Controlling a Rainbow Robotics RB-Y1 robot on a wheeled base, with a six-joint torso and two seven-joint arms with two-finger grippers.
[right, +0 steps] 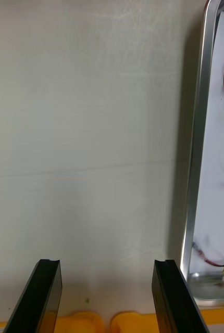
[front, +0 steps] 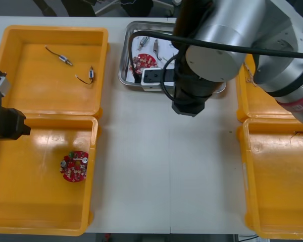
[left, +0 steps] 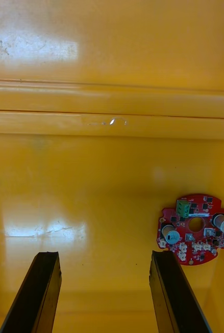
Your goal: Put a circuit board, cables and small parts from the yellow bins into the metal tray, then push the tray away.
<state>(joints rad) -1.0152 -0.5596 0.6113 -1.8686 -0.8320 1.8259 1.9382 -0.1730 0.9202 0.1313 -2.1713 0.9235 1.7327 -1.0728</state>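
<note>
We judge the loading done or nearly so, and the push is what's left; the metal tray (front: pixel 122 55) sits at the upper centre of the front view, its long axis running across the frame, with a circuit board (front: pixel 144 61) on its white inside. The right arm (front: pixel 227 40) hangs over the tray's near rim, so it is the nearer arm by far. In its wrist view the right gripper (right: pixel 107 265) stands with fingers spread and nothing but bare table (right: pixel 91 130) between them; the tray's rim (right: pixel 195 156) runs lengthwise just outside one finger, with a red and yellow cable (right: pixel 216 260) inside the near corner. So the tray lies off the fingers' flank, not ahead of them; we think a push toward the top of the front view would meet the rim broadside. The left gripper (left: pixel 105 256), also spread and empty, hovers in the lower-left yellow bin (front: pixel 40 201); a second board (left: pixel 195 229) lies just beyond one finger.
</note>
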